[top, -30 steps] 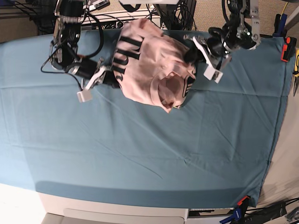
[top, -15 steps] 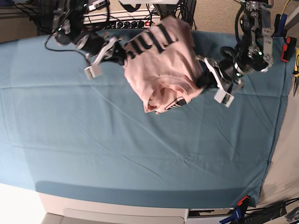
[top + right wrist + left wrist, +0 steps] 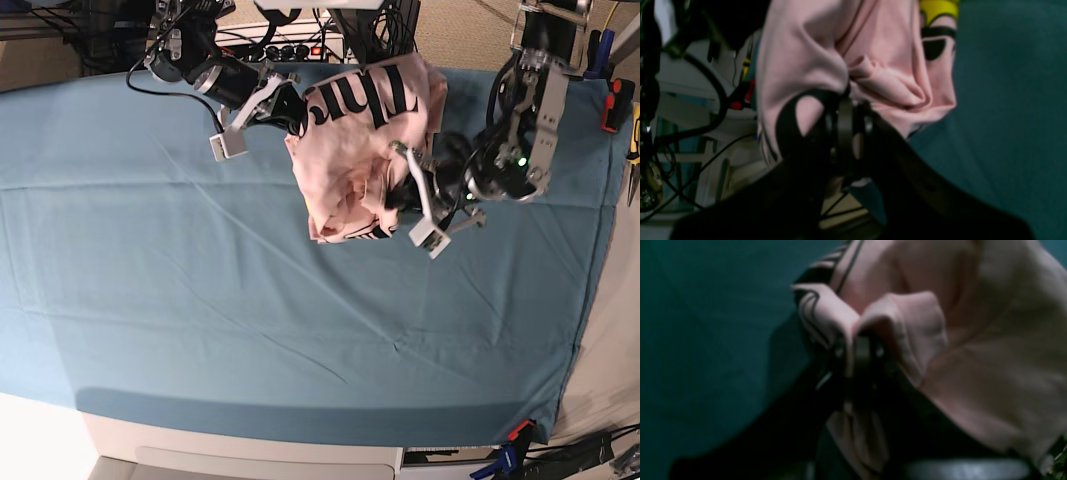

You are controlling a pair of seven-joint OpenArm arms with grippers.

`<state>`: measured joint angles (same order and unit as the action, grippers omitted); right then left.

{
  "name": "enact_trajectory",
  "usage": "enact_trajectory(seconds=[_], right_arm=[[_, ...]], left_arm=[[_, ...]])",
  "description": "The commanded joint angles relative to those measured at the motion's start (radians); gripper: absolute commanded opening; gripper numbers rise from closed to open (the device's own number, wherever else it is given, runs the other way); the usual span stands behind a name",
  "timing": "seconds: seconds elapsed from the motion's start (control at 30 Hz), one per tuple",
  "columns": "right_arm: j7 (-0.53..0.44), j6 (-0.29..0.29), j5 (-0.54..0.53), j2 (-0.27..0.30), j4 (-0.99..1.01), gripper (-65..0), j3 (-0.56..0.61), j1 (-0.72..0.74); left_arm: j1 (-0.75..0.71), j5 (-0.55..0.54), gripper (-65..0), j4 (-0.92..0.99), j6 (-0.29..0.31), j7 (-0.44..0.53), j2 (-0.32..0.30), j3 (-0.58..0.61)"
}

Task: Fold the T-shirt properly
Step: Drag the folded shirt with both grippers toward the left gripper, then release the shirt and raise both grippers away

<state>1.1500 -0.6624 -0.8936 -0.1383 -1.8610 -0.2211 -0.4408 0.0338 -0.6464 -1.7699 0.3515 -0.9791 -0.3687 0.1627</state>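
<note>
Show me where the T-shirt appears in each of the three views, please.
Left wrist: T-shirt fills the upper right, pinched in the left hand.
Right wrist: T-shirt hangs top centre, pinched in the right hand.
Base: T-shirt is bunched at top centre, between both hands.
Shared landmark: the teal cloth beneath.

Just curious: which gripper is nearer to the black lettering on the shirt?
The right gripper: it pinches the T-shirt beside the lettering. The left gripper grips a lower fold, farther away.
</note>
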Motion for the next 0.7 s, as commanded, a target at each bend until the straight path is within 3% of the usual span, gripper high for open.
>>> enact_trajectory(seconds=[0.0,0.27,0.47,0.67], right_arm=[[-0.018,-0.01,-0.027,-0.003,-0.018,-65.0,0.004,-0.007],[-0.023,-0.01,0.007,-0.003,-0.018,-65.0,0.004,-0.022],[-0.08,-0.01,0.076,-0.003,-0.018,-65.0,0.004,-0.022],[-0.1,-0.01,0.076,-0.003,-0.018,-65.0,0.004,-0.022]], left_arm=[[0.04,-0.014,-65.0,-0.003,0.003,0.029,-0.006,0.001],[0.176,-0.018,-65.0,0.088,0.003,0.015,-0.02,0.005],[0.191,-0.018,-65.0,0.099,0.003,0.014,-0.05,0.005],[0.191,-0.014,-65.0,0.099,0.004,0.015,-0.05,0.005]])
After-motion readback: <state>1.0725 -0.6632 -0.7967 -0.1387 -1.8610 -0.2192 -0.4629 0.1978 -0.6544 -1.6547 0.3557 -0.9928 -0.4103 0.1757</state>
